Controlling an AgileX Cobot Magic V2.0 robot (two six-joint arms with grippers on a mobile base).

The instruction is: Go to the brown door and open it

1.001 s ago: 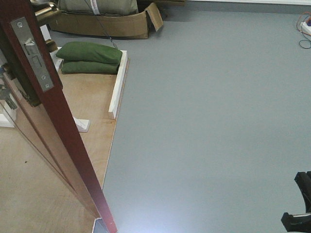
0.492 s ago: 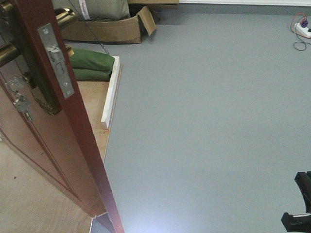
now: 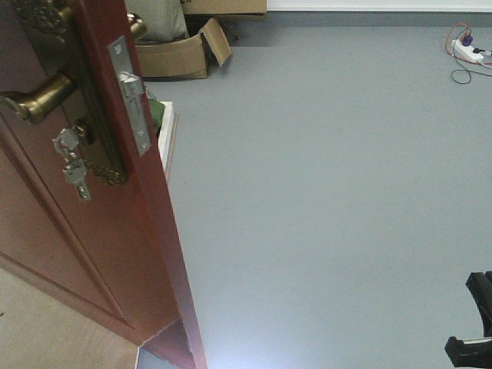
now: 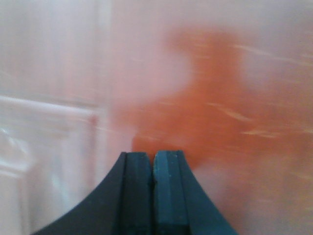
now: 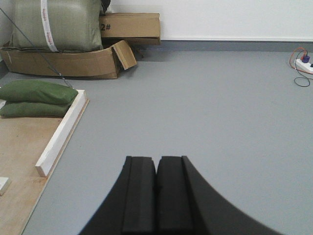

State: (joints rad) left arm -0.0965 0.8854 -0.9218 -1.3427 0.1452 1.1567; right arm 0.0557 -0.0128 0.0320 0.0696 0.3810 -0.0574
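The brown door [image 3: 100,254] stands ajar at the left of the front view, with its edge turned toward me. Its steel latch plate [image 3: 131,96], brass handle [image 3: 34,96] and a bunch of keys [image 3: 73,165] in the lock are visible. My left gripper [image 4: 153,156] is shut and empty, close to a blurred reddish-brown surface [image 4: 205,98] that looks like the door. My right gripper [image 5: 156,161] is shut and empty above the grey floor [image 5: 220,122]. A black arm part [image 3: 473,338] shows at the bottom right of the front view.
A cardboard box [image 5: 73,61] with a sack stands by the far wall. Green bags [image 5: 36,98] lie on a plywood panel [image 5: 19,147] edged by a white strip [image 5: 61,134]. A power strip with cables [image 3: 469,50] lies far right.
The door now fills more of the front view's left side and has shifted right. Its handle and keys have come more fully into view, and its edge now hides the green bags.
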